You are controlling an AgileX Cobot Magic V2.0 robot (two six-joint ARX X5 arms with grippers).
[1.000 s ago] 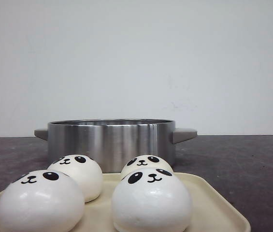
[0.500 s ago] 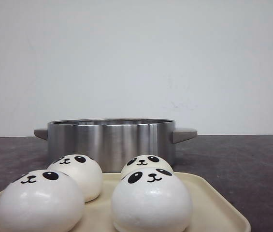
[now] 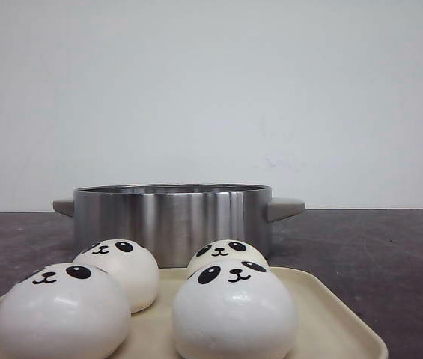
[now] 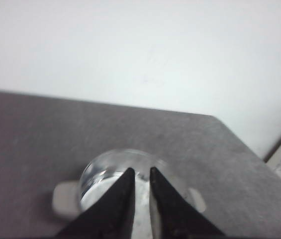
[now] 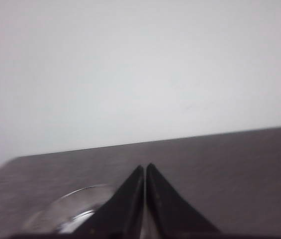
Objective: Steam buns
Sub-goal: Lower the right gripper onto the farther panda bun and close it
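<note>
Four panda buns (image 3: pixel 233 307) on my cream tray (image 3: pixel 331 321), pot (image 3: pixel 172 221) at their 12 o'clock, my left gripper (image 4: pixel 141 174) slightly parted above pot, right gripper (image 5: pixel 145 169) closed, empty, aloft.

four buns (image 3: pixel 233 307) crowd the tray (image 3: pixel 331 318); the steel pot (image 3: pixel 172 221) stands just behind, its mouth open above.

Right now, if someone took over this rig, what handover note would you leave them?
Left gripper: slightly open, empty, raised above the pot.
Right gripper: shut, empty.
All four buns sit on the cream tray, in front of the steel pot.
Done: nothing; no bun has left the tray.
Left: move all four buns into the pot.
</note>
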